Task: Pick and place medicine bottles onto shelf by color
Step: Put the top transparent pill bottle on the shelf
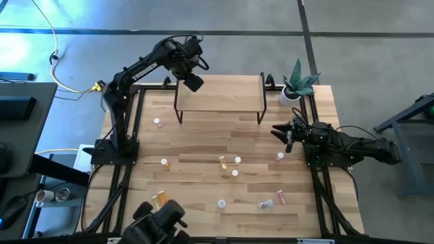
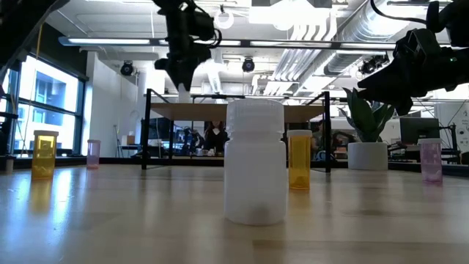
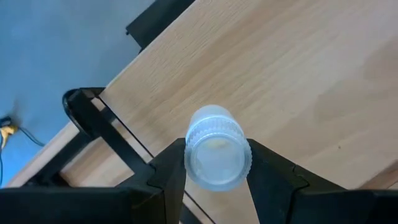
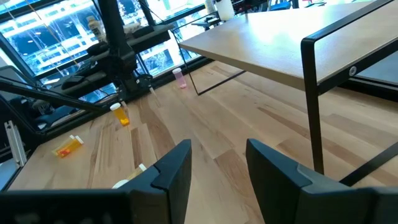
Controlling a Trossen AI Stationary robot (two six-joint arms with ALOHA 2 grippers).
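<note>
My left gripper (image 1: 192,83) is over the shelf's far left corner, shut on a clear bottle with a white cap (image 3: 216,152). The shelf (image 1: 220,95), a light wood board on black legs, stands at the table's far middle. In the low view the bottle (image 2: 182,89) hangs a little above the shelf top (image 2: 242,110). My right gripper (image 1: 281,133) is open and empty at the table's right, near the shelf's right legs. Several more bottles stand or lie on the tabletop: pink (image 1: 157,123), yellow (image 1: 222,163), white (image 1: 234,173), pink (image 1: 280,156). My left gripper pinches the clear bottle between its two fingers, on the bottle's sides at the ribbed cap (image 3: 244,163). The fingers (image 3: 273,177) come from above, pointing down. The bottle is upright, cap toward the wrist, and lifted clear above the shelf board (image 3: 298,81).
A potted plant (image 1: 298,85) stands at the far right corner beside the shelf. A white bottle (image 2: 254,161) stands close in the low view, with an orange one (image 2: 299,159) behind it. Bottles lie on their sides near the front edge (image 1: 266,203), (image 1: 160,198).
</note>
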